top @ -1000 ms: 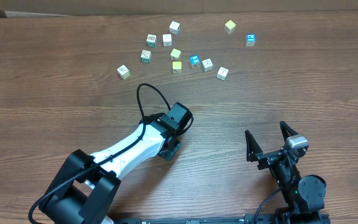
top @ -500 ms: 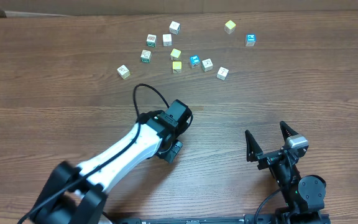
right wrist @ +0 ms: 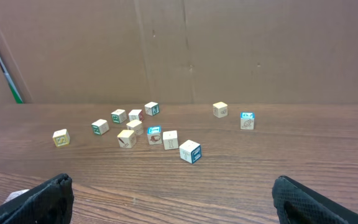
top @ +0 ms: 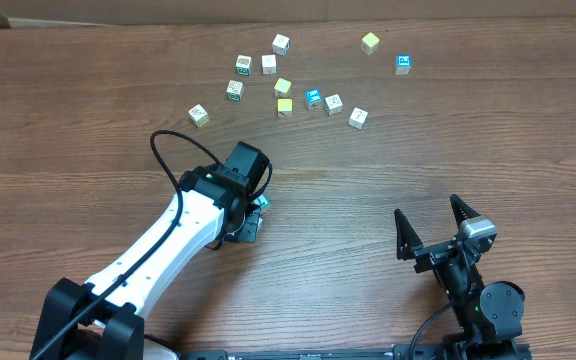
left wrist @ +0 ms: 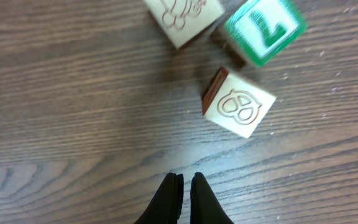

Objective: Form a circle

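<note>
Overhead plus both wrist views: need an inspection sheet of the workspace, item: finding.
Surface: wood-grain table, no spills seen.
Job's things: tight group in the left wrist view, made up of a green-faced cube, a white cube with looped print and a second white cube cut off by the frame edge. Overhead, the left arm mostly hides them.
Clutter: loose cubes scattered at the far side, including a yellow cube and a blue-faced cube.
Grippers: left gripper jaws shut, empty, just short of the group; right gripper jaws wide open, empty, parked near.
Cables: black cable loops above the left wrist.
Surroundings: cardboard wall behind the table.
</note>
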Controlling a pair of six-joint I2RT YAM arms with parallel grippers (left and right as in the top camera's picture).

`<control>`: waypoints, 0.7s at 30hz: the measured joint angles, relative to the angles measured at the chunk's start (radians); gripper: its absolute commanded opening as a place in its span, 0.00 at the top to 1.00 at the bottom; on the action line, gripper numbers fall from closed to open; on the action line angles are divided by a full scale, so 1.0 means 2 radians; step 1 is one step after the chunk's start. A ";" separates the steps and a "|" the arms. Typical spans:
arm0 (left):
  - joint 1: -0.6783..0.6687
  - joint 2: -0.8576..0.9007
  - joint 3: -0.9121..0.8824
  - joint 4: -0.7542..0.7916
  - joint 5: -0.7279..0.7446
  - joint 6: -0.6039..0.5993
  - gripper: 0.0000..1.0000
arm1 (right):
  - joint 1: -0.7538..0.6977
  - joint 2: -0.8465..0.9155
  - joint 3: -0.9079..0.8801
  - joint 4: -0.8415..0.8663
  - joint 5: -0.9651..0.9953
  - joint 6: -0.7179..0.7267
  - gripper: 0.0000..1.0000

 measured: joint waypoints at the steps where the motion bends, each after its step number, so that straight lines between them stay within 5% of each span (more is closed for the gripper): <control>1: 0.000 0.000 -0.003 0.000 0.002 0.000 0.96 | 0.000 0.000 0.000 0.000 0.000 0.000 0.00; 21: 0.000 0.000 -0.064 0.101 0.009 -0.022 0.96 | 0.000 0.000 0.000 0.000 0.000 0.000 0.00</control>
